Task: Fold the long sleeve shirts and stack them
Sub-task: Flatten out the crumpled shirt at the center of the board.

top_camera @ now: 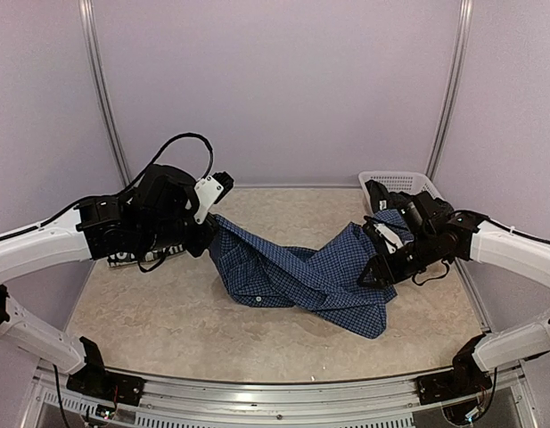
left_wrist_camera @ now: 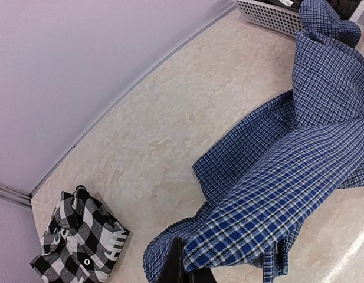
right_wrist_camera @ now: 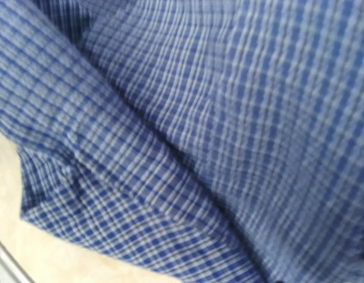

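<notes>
The blue checked shirt (top_camera: 297,278) lies crumpled across the middle of the table, stretched from my left gripper towards the right one. My left gripper (top_camera: 208,237) is shut on its left end and holds it slightly raised; in the left wrist view the cloth (left_wrist_camera: 288,177) drapes over my dark fingers (left_wrist_camera: 174,266). My right gripper (top_camera: 375,267) is part open over the shirt's right part. The right wrist view is filled with blue cloth (right_wrist_camera: 199,130), and its fingers are hidden. The black-and-white plaid shirt (left_wrist_camera: 81,242) with white letters lies folded at the left, mostly under my left arm (top_camera: 132,257).
A white plastic basket (top_camera: 395,181) stands at the back right corner, behind my right arm; it also shows in the left wrist view (left_wrist_camera: 267,13). Lavender walls close the back and sides. Bare beige tabletop (top_camera: 168,330) shows at the front.
</notes>
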Robot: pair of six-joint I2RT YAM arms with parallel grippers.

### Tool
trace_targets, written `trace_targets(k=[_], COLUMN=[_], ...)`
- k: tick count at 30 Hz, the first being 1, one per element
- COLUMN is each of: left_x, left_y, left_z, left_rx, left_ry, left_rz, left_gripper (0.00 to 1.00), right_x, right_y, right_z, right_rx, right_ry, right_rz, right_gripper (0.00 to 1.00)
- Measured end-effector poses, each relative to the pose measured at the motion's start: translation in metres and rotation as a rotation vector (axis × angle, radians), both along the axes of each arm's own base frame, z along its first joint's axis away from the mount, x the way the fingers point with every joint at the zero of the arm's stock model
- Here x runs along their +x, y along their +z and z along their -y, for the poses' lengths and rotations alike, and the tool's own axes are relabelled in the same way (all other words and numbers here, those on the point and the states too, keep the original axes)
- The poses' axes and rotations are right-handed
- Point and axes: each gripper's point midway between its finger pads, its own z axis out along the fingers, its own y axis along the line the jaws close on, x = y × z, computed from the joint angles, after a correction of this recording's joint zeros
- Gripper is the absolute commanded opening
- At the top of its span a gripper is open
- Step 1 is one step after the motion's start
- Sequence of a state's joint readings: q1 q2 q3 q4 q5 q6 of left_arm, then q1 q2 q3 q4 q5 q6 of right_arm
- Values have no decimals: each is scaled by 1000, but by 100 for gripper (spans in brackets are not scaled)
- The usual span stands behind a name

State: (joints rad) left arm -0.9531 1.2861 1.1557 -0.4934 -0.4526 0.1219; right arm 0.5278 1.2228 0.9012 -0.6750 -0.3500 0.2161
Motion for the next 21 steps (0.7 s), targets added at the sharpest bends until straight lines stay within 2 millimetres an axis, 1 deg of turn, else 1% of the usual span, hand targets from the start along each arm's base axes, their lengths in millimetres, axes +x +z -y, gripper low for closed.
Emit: trace_targets(k=[3,6,11,15,21], left_x=[6,15,24,26,31], left_y=[-3,-9,-20,-27,-29], left_z=[-5,-11,-15,-14,-19], left_rx=[-2,0,4,3,-11], left_ry=[25,57,80,80,88], left_rz=[-8,-23,-56,-80,-94], left_gripper=[0,0,0,0,0], right_x=[-12,-20,-33,-30,-19], right_y=[-12,-24,-39,-46,-60], right_z=[-7,-10,-14,-15,-16], right_rx=[-18,-22,-12,-11,-62], right_ry=[9,14,28,21,2], right_rz=[-22,-25,27,74,99], right_gripper=[61,65,67,67,66])
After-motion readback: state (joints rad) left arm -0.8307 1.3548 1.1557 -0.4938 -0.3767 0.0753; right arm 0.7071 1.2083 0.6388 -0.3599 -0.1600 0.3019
